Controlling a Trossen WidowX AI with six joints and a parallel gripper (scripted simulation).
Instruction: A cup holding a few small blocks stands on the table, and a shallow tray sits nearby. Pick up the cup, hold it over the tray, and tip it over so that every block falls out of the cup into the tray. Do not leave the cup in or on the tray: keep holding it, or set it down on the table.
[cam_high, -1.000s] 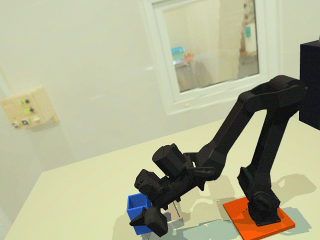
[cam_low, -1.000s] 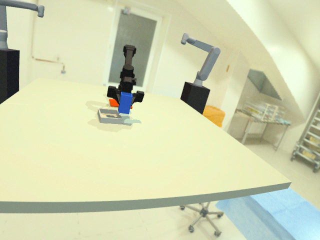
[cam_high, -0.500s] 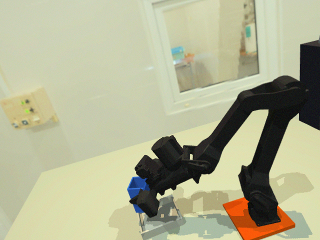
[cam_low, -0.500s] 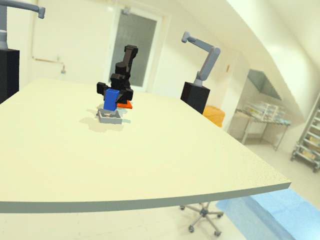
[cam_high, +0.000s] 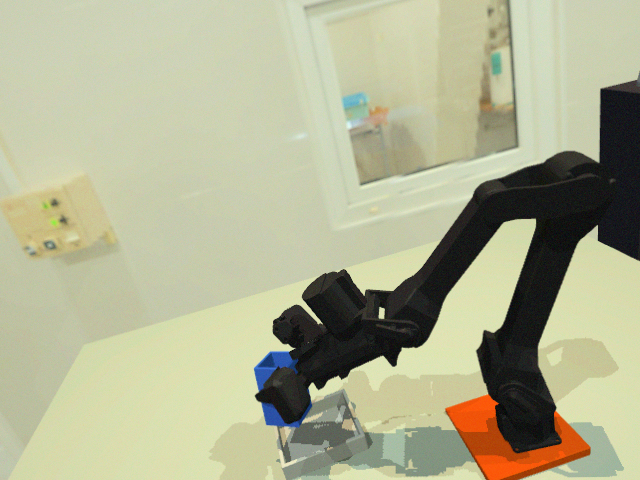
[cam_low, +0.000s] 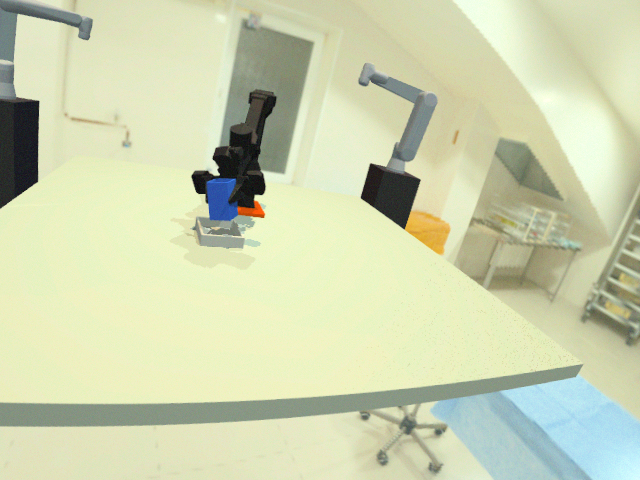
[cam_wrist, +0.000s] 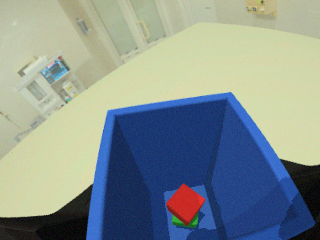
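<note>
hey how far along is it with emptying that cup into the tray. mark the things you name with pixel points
Done: the cup (cam_high: 273, 410) (cam_low: 221, 200) (cam_wrist: 165, 130) is off the table, gripped by the fingers (cam_high: 285, 395).
In hand: it is held upright, seemingly above or near the tray (cam_high: 330, 457) (cam_low: 222, 240).
Left: tipping it; a red block (cam_wrist: 185, 203) and a green block (cam_wrist: 182, 224) are inside. Then keep holding the cup or set it on the table.

The place looks like a laboratory or clinical workroom. Pale grey robot arms (cam_low: 424, 121) stand on dark pedestals (cam_low: 390, 193) around a broad bench (cam_low: 289, 320). Beyond are a wheeled metal rack (cam_low: 618, 266), a steel-legged side table (cam_low: 537, 242), a wheeled chair base (cam_low: 408, 424), and plain pale walls (cam_low: 149, 67).
</note>
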